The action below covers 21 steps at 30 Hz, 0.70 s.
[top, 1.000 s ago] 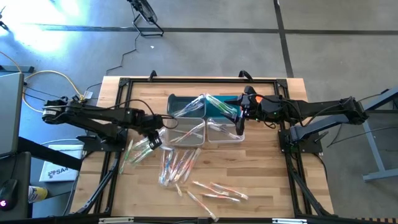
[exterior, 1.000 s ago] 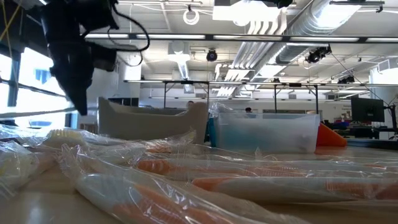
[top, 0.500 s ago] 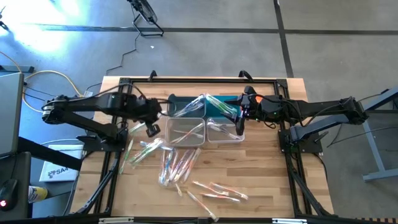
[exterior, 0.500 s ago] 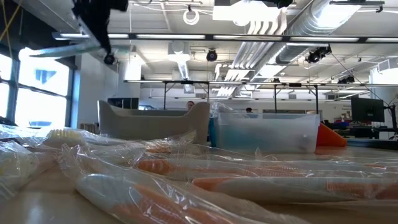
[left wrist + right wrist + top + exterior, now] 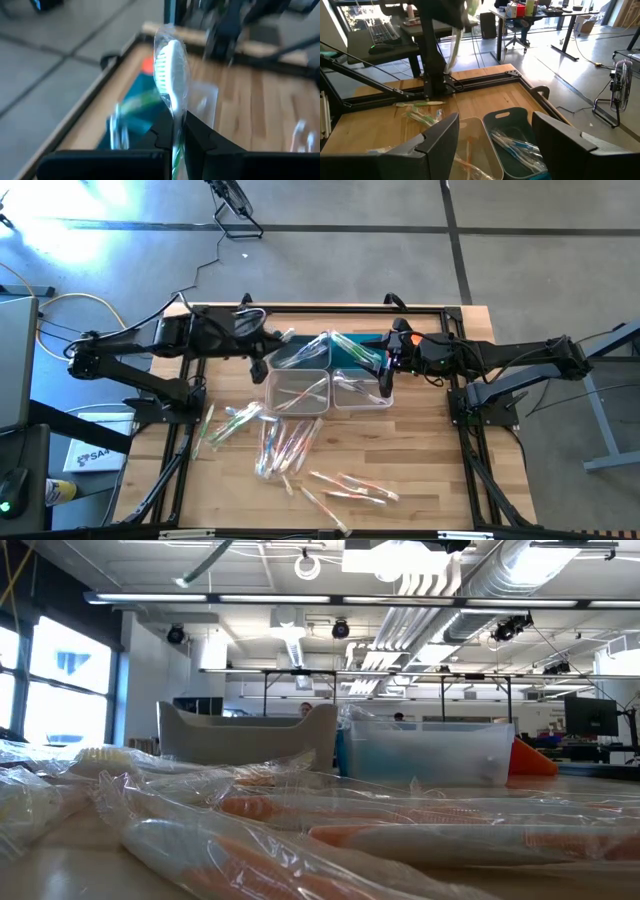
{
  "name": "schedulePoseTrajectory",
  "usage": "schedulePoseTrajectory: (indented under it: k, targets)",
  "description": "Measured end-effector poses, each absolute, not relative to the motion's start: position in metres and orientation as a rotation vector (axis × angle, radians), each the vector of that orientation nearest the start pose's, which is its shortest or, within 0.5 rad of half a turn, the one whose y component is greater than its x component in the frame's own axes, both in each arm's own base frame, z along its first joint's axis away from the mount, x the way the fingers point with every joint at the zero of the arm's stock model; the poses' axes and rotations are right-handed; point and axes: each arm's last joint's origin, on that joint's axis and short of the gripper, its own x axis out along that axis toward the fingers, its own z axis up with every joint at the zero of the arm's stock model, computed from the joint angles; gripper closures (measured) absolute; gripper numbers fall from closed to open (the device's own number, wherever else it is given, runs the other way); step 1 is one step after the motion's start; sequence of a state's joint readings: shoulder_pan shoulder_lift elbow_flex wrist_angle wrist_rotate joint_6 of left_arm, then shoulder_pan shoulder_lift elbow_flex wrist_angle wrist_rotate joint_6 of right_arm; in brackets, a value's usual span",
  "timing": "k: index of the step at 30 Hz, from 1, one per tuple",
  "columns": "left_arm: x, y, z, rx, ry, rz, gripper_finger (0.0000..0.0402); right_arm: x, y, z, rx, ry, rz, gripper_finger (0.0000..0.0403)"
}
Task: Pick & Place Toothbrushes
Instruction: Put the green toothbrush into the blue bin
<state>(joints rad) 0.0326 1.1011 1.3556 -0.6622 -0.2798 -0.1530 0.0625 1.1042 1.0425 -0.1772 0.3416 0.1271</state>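
Wrapped toothbrushes lie scattered on the wooden table [image 5: 283, 442], with more near the near edge [image 5: 350, 486] and in the low view's foreground [image 5: 300, 825]. My left gripper [image 5: 263, 343] is above the table's far left part, beside the teal bin [image 5: 345, 352], and is shut on one green-and-white toothbrush [image 5: 170, 70]. My right gripper [image 5: 495, 145] is open and hovers over the right part of the teal bin. Some toothbrushes lie in the teal bin [image 5: 517, 145] and in the clear bins. My left gripper pinches the toothbrush's handle [image 5: 174, 131] between its two fingers [image 5: 200, 142], wrapper included. The bristle head [image 5: 169, 64] sticks out past the fingertips. The toothbrush is lifted clear of the table; its lower end is hidden behind the fingers.
Two clear bins [image 5: 297, 390] stand side by side in the table's middle, with the teal bin behind them toward the far edge. A black frame [image 5: 190, 330] rims the table. An orange object [image 5: 530, 760] lies beyond the bins. Bare wood shows at the near left and right.
My left gripper has risen from the toothbrush pile on the table's left and moved toward the far edge and the teal bin, carrying one toothbrush lifted clear. In the low view it has climbed out of the top of the picture.
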Motion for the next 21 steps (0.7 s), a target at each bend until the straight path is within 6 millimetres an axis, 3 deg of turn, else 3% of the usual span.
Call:
schedulePoseTrajectory:
  k: [10, 16, 21]
  targets:
    - [0.229, 0.015, 0.446, -0.004, 0.099, 0.281, 0.039, 0.244, 0.006, 0.368, 0.093, 0.149, -0.279, 0.0159]
    - [0.253, 0.014, 0.445, 0.023, 0.019, 0.22, 0.039, 0.266, 0.009, 0.368, 0.117, 0.043, -0.2, 0.0159]
    - [0.27, 0.013, 0.442, 0.021, -0.018, 0.159, 0.039, 0.29, 0.011, 0.356, 0.095, 0.024, -0.182, 0.0159]
